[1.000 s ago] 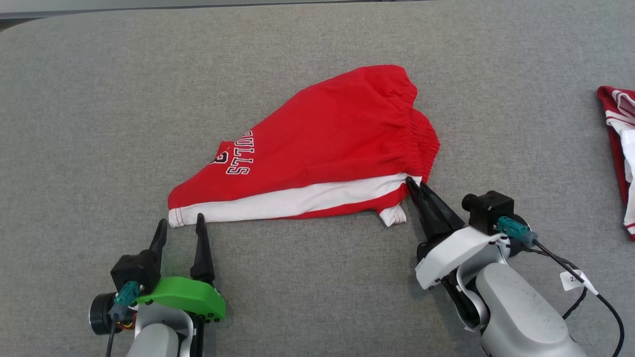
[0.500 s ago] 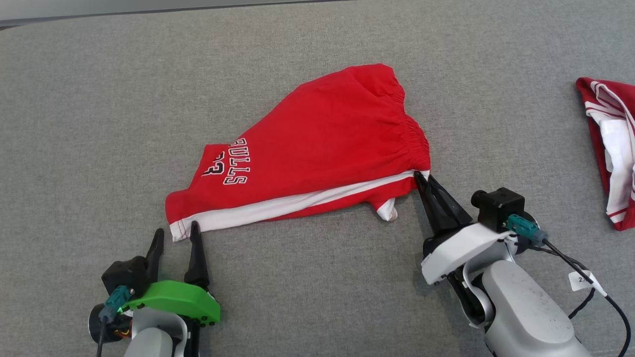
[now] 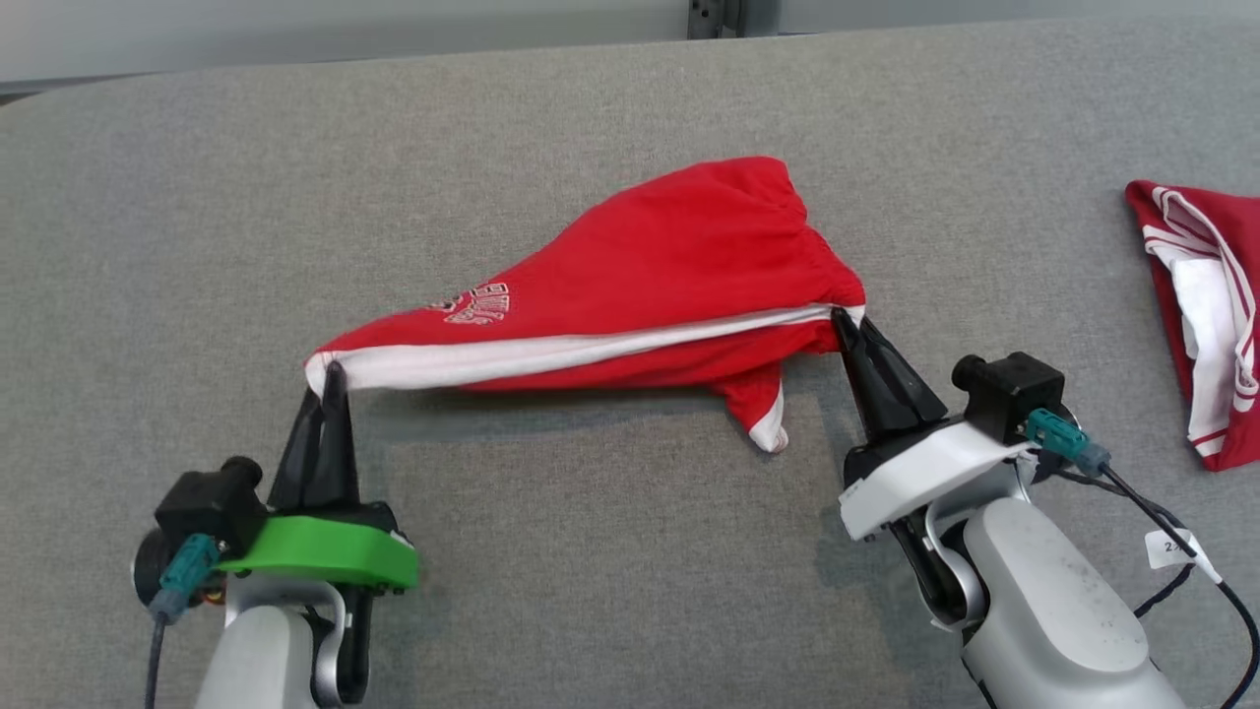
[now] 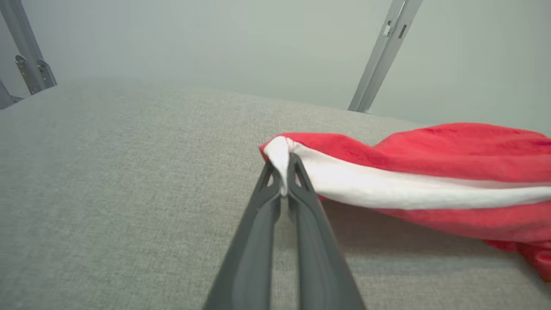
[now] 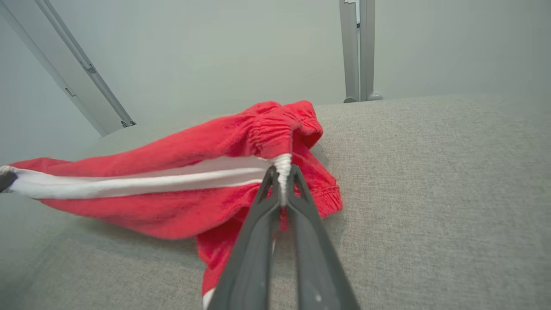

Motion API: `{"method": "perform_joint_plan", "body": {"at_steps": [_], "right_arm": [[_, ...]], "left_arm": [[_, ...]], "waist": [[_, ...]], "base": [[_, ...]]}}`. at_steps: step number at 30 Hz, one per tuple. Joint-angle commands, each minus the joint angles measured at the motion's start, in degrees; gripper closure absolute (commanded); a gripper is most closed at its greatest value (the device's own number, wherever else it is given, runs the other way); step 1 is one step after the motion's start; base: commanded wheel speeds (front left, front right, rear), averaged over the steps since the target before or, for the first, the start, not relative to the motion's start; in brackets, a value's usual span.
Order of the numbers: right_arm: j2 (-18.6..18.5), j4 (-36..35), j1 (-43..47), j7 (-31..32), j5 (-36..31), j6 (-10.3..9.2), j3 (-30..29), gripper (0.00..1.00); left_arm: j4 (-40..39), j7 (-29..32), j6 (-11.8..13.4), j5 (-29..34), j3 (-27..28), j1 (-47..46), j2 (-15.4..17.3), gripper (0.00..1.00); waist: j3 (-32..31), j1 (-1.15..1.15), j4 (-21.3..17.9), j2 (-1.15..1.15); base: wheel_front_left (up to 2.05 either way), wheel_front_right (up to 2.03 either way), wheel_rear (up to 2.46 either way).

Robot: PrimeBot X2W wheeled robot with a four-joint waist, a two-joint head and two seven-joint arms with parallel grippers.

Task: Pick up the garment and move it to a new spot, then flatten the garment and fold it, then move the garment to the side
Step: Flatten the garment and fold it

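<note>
Grey fabric table [image 3: 591,591] supports the red shorts [image 3: 669,266] at centre. Left gripper [image 3: 333,372] is clamped on the white hem corner; right gripper [image 3: 843,317] is clamped on the white stripe at the waistband. Near edge is stretched between them, raised. Second red garment [image 3: 1196,315] lies far right.

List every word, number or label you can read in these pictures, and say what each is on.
Red shorts: pale lettering on the leg, too tilted and blurred to read.
White tag on the right arm's cable: "2", the rest too small to read.
Second red and white garment at the right edge: no readable text.
</note>
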Motion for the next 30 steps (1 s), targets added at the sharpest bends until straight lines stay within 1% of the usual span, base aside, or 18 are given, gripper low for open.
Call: {"method": "perform_joint_plan", "body": {"at_steps": [1,5,8,13,17,23,27,30], "right_arm": [[-0.4,-1.0,-0.9,-0.2,0.1,-0.07,0.0,1.00],[-1.0,-3.1,-3.2,-0.2,0.4,-0.07,0.6,1.00],[-1.8,-4.7,-5.6,-0.2,0.8,-0.07,1.4,1.00],[-3.5,-7.9,-10.6,-0.2,2.1,-0.07,2.5,1.00],[-4.8,-9.9,-14.4,-0.2,3.0,-0.07,3.0,1.00],[-6.8,-8.8,-21.1,-0.2,2.8,-0.07,3.9,1.00],[-7.3,-5.7,-26.7,-0.2,2.4,-0.07,3.4,1.00],[-7.6,-2.5,-32.3,-0.2,1.3,-0.07,2.3,1.00]], "left_arm": [[-1.9,0.0,-0.4,1.2,1.1,-1.3,0.3,1.00],[-5.7,0.0,-1.6,4.6,3.2,-3.1,0.2,1.00],[-7.2,0.0,-2.4,6.7,4.5,-5.5,1.0,1.00],[-9.3,0.0,-3.2,9.2,5.5,-10.3,3.9,1.00],[-10.6,0.0,-3.5,9.9,5.7,-14.4,6.5,1.00],[-8.2,0.0,-3.6,10.7,4.2,-20.9,9.3,1.00],[-4.4,0.0,-3.6,11.5,2.7,-26.6,10.0,1.00],[-1.4,0.0,-3.2,12.7,1.7,-33.0,9.9,1.00]], "waist": [[-2.6,0.00,-0.4,0.00],[-5.7,0.00,-1.4,0.00],[-7.7,0.00,-2.2,0.00],[-9.8,0.00,-3.4,0.00],[-9.8,0.00,-3.9,0.00],[-5.7,0.00,-4.2,0.00],[-0.6,0.00,-4.0,0.00],[4.4,0.00,-3.6,0.00]], "base": [[0.00,0.00,0.00],[0.00,0.00,0.00],[0.00,0.00,0.00],[0.00,0.00,0.00],[0.00,0.00,0.00],[0.00,0.00,0.00],[0.00,0.00,0.00],[0.00,0.00,0.00]]}}
